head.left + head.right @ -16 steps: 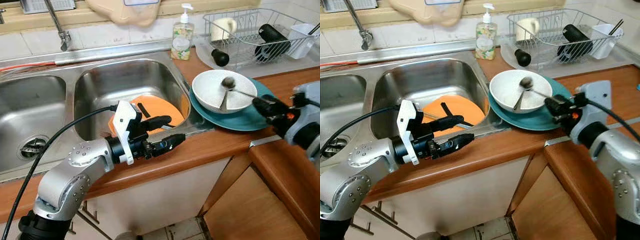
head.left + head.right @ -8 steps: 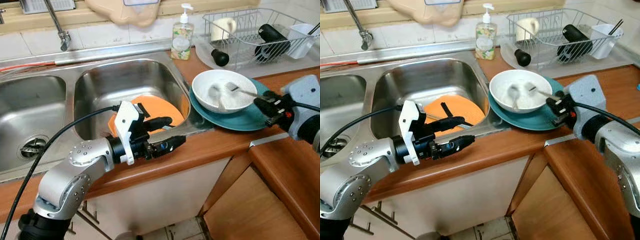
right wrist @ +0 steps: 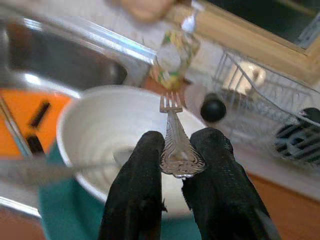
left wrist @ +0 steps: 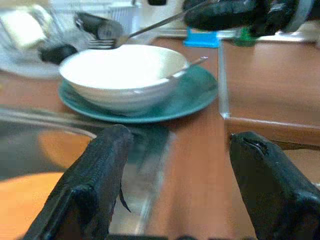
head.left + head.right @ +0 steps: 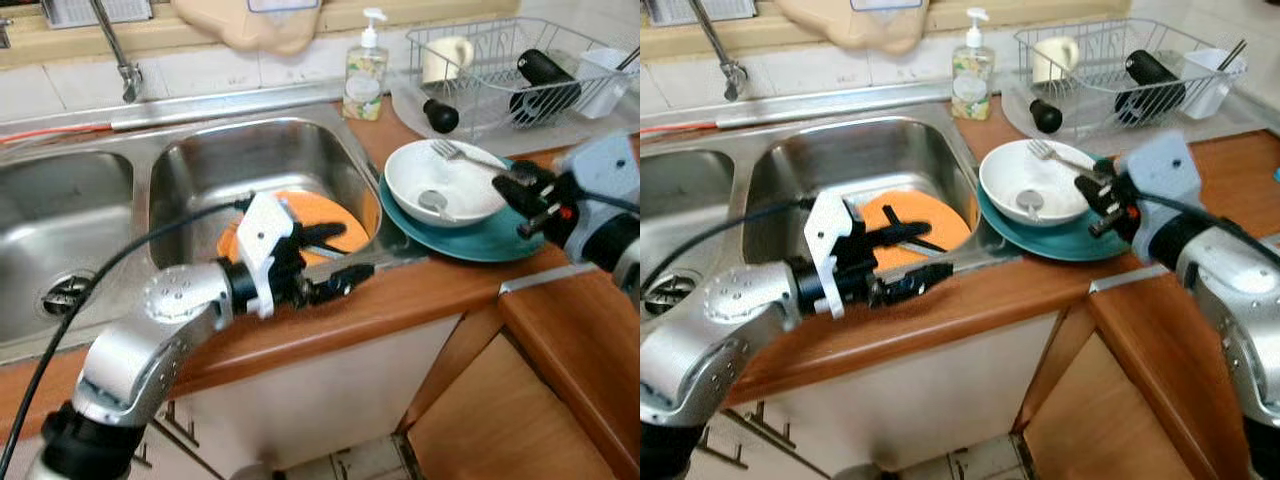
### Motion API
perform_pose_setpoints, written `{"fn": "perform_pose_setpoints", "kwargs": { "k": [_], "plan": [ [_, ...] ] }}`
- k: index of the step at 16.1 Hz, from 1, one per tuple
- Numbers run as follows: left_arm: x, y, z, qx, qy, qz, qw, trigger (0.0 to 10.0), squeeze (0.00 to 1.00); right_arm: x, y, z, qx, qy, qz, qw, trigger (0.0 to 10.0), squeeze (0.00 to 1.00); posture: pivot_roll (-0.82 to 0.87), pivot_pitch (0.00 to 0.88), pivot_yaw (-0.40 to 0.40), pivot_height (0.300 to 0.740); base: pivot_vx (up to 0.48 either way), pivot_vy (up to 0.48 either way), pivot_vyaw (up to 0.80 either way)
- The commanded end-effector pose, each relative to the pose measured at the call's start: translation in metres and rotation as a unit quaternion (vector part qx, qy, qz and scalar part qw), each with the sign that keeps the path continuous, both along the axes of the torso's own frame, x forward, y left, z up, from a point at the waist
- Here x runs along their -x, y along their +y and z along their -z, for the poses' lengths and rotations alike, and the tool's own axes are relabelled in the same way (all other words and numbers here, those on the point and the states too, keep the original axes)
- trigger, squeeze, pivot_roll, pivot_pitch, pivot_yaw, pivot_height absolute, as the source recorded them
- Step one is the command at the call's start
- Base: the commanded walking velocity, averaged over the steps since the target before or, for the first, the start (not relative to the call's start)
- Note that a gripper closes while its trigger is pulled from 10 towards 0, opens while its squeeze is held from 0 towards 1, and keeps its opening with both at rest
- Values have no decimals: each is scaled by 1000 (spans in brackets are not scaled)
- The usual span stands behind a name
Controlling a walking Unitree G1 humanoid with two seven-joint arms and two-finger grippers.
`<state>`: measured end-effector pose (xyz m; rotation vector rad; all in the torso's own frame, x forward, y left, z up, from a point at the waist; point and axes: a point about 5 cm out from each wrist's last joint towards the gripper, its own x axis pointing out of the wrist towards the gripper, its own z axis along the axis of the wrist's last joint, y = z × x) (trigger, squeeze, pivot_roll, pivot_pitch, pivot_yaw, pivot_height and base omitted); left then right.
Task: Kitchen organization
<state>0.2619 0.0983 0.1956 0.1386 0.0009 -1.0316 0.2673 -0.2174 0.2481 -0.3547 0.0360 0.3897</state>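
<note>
My right gripper point(image 5: 520, 186) is shut on the handle of a silver fork point(image 5: 460, 155), held level above a white bowl point(image 5: 470, 195) with the tines over its far rim. The wrist view shows the fork point(image 3: 172, 130) pinched between both black fingers point(image 3: 145, 165). A spoon point(image 5: 432, 200) lies inside the bowl, which sits on a teal plate point(image 5: 500, 238). My left gripper point(image 5: 355, 252) hovers open and holds nothing, over the counter edge beside the right sink basin point(image 5: 250, 160), where an orange plate point(image 5: 325, 212) lies.
A wire dish rack point(image 5: 500, 70) with a mug and black-handled items stands at the back right. A soap bottle point(image 5: 364, 75) stands behind the sink, a faucet point(image 5: 120, 60) further left. The left basin point(image 5: 60, 220) has a drain strainer.
The right gripper has lifted the fork up out of the bowl and turned it level. The spoon has dropped flat into the bowl. The left arm has shifted slightly.
</note>
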Motion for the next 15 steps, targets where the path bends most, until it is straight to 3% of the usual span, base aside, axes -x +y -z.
{"fn": "perform_pose_setpoints", "kwargs": {
  "k": [1, 2, 6, 10, 11, 12, 13, 15],
  "plan": [
    [-6, -2, -6, -17, -34, -11, 999, 10000, 0, 3, 10, -7, -9, -11, -23, 1000, 10000, 0, -99, 0, 38, 740, 0, 0, 0],
    [-17, -4, -15, -38, -91, -27, 995, 10000, 0, 3, 25, -6, -16, -7, -55, 998, 10000, 0, -97, 0, 36, 740, 0, 0, 0],
    [-31, -11, -23, -85, -173, -34, 981, 10000, 0, 1, 50, -3, -21, 8, -104, 994, 10000, 0, -91, 0, 31, 740, 0, 0, 0],
    [-47, -18, -25, -151, -244, -34, 957, 10000, 0, 1, 74, -6, -29, 14, -152, 988, 10000, 0, -90, 0, 31, 740, 0, 0, 0],
    [-52, -19, -25, -162, -256, -41, 952, 4118, 0, 1, 79, -5, -29, 17, -162, 986, 10000, 0, -93, 0, 33, 740, 0, 0, 0],
    [-54, -19, -25, -167, -265, -45, 949, 2784, 0, 1, 80, -5, -28, 19, -166, 986, 10000, 0, -93, 0, 33, 740, 0, 0, 0],
    [-57, -19, -26, -173, -273, -49, 945, 118, 0, 2, 83, -4, -30, 20, -170, 985, 10000, 0, -93, 0, 34, 740, 0, 0, 0],
    [-63, -20, -26, -185, -288, -60, 938, 0, 0, 2, 89, -4, -31, 21, -179, 983, 10000, 0, -94, 0, 34, 740, 0, 0, 0]
  ]
}}
